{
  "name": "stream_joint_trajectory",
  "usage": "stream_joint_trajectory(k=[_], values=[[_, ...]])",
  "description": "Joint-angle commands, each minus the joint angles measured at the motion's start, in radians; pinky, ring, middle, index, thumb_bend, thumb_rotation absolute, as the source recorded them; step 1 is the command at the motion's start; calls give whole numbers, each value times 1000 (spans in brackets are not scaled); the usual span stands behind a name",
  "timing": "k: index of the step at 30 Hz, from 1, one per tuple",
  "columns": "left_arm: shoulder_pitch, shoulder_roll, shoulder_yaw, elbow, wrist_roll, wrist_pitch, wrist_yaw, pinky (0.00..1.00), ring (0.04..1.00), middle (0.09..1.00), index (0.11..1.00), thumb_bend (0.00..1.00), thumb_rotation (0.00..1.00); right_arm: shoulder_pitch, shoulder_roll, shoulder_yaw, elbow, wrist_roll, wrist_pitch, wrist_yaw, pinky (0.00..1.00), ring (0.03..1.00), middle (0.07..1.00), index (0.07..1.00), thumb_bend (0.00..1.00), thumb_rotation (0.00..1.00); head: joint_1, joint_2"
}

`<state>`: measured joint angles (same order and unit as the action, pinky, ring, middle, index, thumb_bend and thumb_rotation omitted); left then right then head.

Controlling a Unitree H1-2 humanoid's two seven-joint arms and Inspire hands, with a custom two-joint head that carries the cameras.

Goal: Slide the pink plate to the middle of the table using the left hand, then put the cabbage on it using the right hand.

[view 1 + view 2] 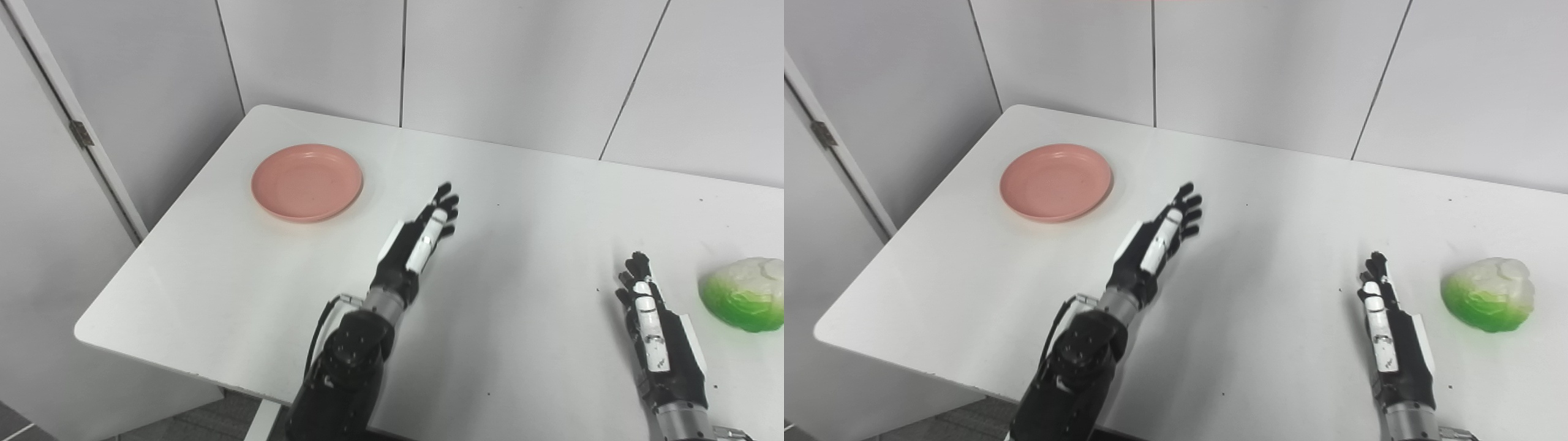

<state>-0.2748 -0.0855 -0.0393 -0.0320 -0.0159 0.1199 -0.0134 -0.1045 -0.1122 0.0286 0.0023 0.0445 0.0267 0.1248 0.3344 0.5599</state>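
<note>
The pink plate point(307, 182) lies empty on the white table point(520, 208) at the far left. My left hand point(422, 236) is raised above the table's middle, to the right of the plate and apart from it, fingers stretched out, open and empty. The cabbage point(745, 293), green and white, rests on the table at the right edge; it also shows in the right eye view point(1488, 293). My right hand point(652, 324) is to the left of the cabbage, apart from it, fingers straight, open and empty.
The table's left edge point(153, 245) drops off beside a grey wall with a door hinge point(80, 133). White wall panels stand behind the table's far edge. Bare table surface lies between the two hands.
</note>
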Motion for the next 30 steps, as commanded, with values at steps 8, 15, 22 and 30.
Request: stream_joint_trajectory(k=[8, 15, 22, 30], values=[[-144, 34, 100, -85, -32, 8, 36, 924, 937, 954, 948, 456, 1000, -17, -4, 0, 25, 3, -16, 7, 1000, 1000, 1000, 1000, 228, 1000, 17, -2], [-200, 83, 188, -107, -56, 27, 72, 936, 937, 950, 942, 463, 1000, -16, -8, -2, 16, 2, -3, 11, 1000, 1000, 1000, 1000, 217, 1000, 37, -6], [-246, 147, 261, -55, -49, 1, 120, 911, 926, 937, 931, 435, 1000, -17, -13, -7, 19, 10, -6, 17, 1000, 1000, 1000, 1000, 218, 1000, 49, -11], [-273, 235, 322, 15, -72, -26, 134, 919, 943, 949, 941, 437, 1000, -17, -18, -10, 18, 12, -7, 20, 1000, 1000, 1000, 1000, 214, 1000, 58, -12]])
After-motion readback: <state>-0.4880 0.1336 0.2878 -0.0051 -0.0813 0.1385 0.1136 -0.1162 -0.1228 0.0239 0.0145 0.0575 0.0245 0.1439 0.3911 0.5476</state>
